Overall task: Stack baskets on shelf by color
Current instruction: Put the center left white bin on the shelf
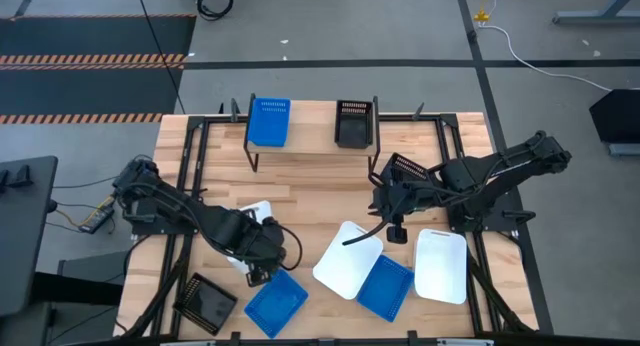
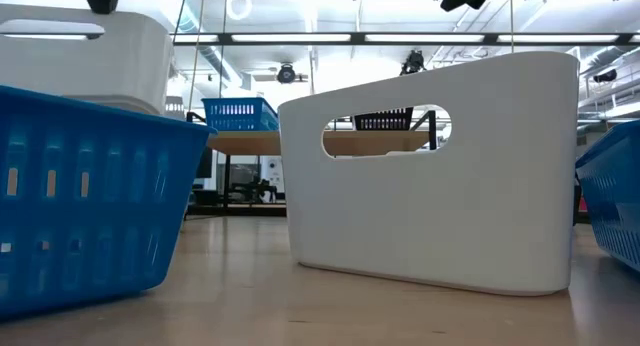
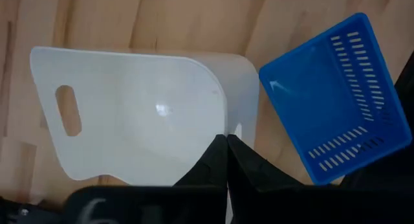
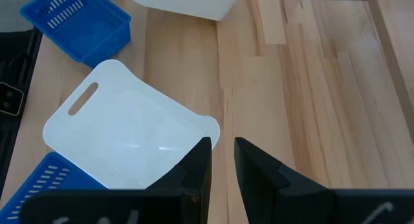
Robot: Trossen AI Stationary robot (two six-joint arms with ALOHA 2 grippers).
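Observation:
On the shelf at the far middle stand a blue basket and a black basket. My left gripper points down at the near left, shut on a white basket. In the low view that white basket shows high above a blue basket, which hides its underside. My right gripper hangs open over a second white basket near the table's middle, with nothing between its fingers. A black basket lies by the right arm. My left gripper pinches the rim of the white basket's end wall, beside a handle slot, between its two fingers. The fingers come from above and point down. The basket hangs below them, open side up; whether it is clear of the table I cannot tell.
Along the near edge lie a black basket, a blue one, a white one, another blue one and a white one. Bare wood shows between these and the shelf.

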